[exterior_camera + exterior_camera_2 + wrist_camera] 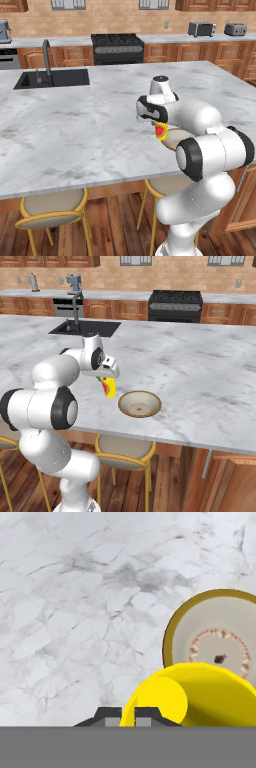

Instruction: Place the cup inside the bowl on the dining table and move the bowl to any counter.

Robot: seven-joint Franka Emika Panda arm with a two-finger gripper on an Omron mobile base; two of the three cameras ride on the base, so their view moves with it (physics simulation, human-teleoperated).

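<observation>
Right base view: marble dining table [200,376], sink [85,329], brick-walled counter [125,296] behind

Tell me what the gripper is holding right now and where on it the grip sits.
The gripper is shut on the yellow cup, pinching it at the rim, with the cup hanging beside the bowl.

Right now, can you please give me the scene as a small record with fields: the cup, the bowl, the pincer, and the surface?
cup: yellow cup with red mark, lifted off the marble, held in the pincer
bowl: bowl sits empty on the dining table, near its front edge, just beside the cup
pincer: pincer shut on the cup, not yet over the bowl
task state: cup not in bowl; bowl not moved to a counter
</observation>
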